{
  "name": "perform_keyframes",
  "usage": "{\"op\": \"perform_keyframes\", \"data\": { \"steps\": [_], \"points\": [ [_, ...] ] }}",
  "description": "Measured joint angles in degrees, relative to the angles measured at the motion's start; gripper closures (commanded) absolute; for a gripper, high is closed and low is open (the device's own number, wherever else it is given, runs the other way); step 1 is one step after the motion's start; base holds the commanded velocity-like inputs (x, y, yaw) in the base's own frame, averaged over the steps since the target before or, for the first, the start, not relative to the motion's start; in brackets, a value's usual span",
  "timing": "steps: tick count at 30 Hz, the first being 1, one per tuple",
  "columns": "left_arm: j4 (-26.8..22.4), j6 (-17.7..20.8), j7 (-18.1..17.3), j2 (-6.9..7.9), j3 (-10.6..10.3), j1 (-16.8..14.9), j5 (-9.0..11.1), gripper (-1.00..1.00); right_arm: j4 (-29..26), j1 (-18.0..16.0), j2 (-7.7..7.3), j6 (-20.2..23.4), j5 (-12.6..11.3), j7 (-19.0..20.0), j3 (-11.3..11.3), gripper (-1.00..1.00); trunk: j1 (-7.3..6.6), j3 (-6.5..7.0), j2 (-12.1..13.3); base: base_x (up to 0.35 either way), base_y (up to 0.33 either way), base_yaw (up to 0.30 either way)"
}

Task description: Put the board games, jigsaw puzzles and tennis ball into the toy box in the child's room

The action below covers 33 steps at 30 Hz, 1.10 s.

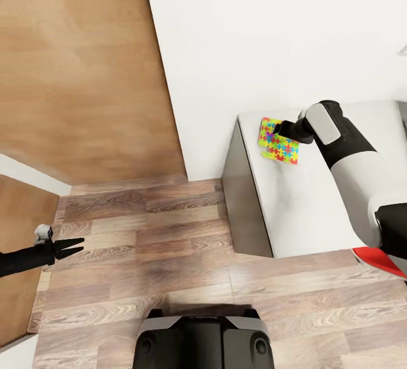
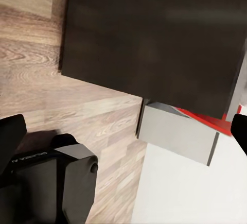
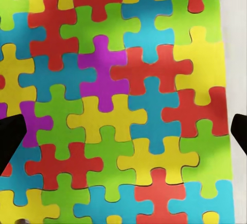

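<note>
From the head camera, a jigsaw puzzle (image 1: 278, 142) lay near the corner of the table (image 1: 305, 199), the right gripper (image 1: 278, 129) over its edge. The left gripper (image 1: 72, 246) hung above the floor (image 1: 169, 233), fingers slightly parted. The right wrist camera showed the right gripper's fingertips (image 3: 10, 136) spread wide over the puzzle.

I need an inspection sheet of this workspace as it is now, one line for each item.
Surface: pale grey table, top mostly bare.
Job's things: one jigsaw puzzle lies flat near the table's far left corner; up close its pieces are red, yellow, green, blue and purple.
Clutter: a red thing at the table's near right edge, cannot tell what.
Grippers: right gripper over the puzzle, fingers apart; left gripper over the wood floor, holding nothing.
Cables: nothing seen.
Surroundings: white wall, brown door.
</note>
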Motion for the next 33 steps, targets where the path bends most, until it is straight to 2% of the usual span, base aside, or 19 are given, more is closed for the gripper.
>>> {"op": "perform_keyframes", "data": {
  "steps": [17,24,29,33],
  "points": [
    [0.00,0.00,-0.01,-0.01,0.00,0.01,0.00,-1.00,2.38,-0.01,0.00,0.07,0.14,0.06,0.02,-1.00,0.00,0.96,0.00,0.000,0.001,0.217],
    [0.01,0.00,0.00,-0.02,-0.02,-0.01,0.00,-1.00,2.56,0.09,-0.03,0.02,-0.05,0.03,0.00,-1.00,0.00,1.09,0.00,0.000,-0.005,0.044],
    [0.02,0.00,0.02,-0.03,0.01,-0.02,-0.01,-1.00,2.87,0.14,0.02,-0.60,-2.56,0.21,0.02,-1.00,-0.01,1.10,0.00,0.000,-0.090,0.003],
    [0.02,0.00,0.02,-0.04,-0.02,-0.03,-0.01,-1.00,2.89,0.19,-0.02,-0.88,-3.28,0.27,0.01,-1.00,0.00,1.10,0.01,0.000,-0.018,0.000]
  ]
}}
